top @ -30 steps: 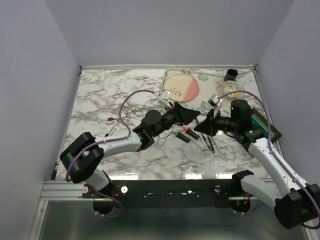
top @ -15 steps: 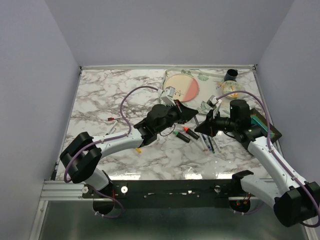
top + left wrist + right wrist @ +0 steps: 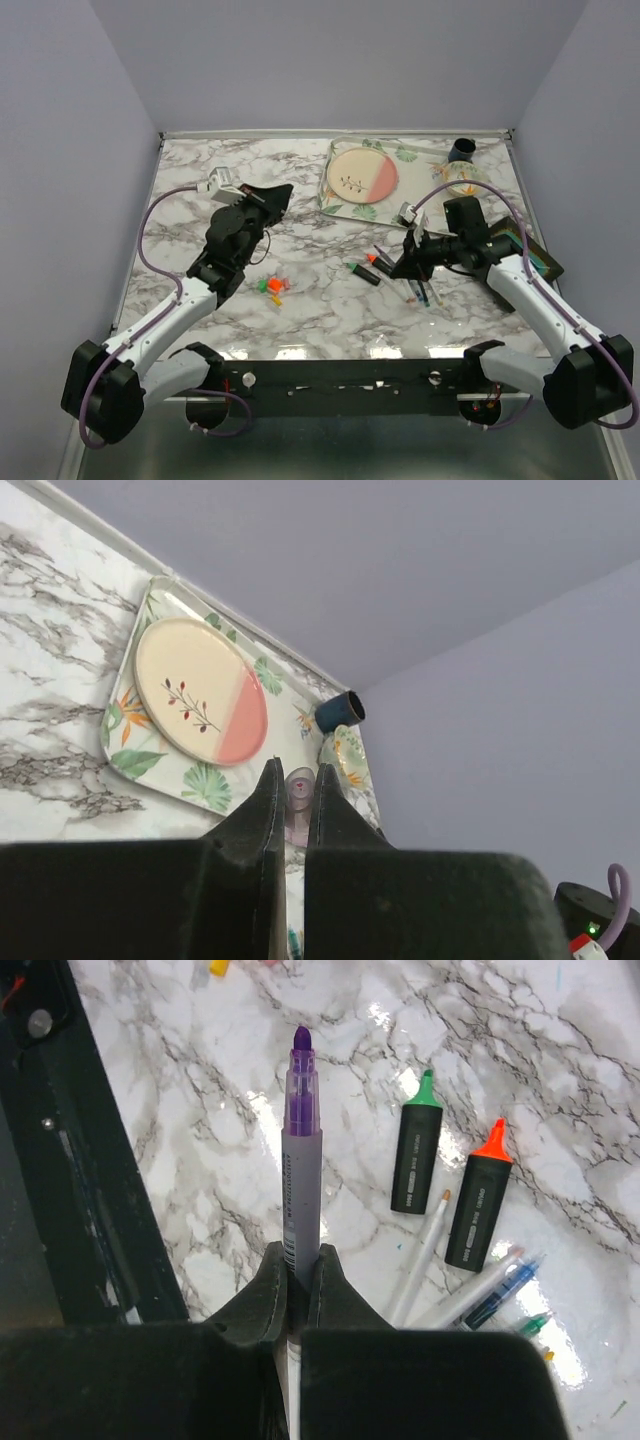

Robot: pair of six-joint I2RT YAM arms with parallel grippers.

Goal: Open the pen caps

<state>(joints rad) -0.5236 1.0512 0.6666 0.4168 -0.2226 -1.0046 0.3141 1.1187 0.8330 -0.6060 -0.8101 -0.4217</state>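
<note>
Our left gripper point(image 3: 294, 776) pinches a pale purple cap point(image 3: 298, 792) at the lower centre of its view. The right gripper point(image 3: 297, 1265) clamps the uncapped purple pen point(image 3: 300, 1160). We fear the shallowly held cap could slip and roll away.

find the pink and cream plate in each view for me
Top external: the plate lies on the leaf-print tray, far side of the table, right of centre.
Left wrist: upper left, on the same tray.
Right wrist: not in it.
Shared landmark: the dark blue cup past the tray's right end.
</note>
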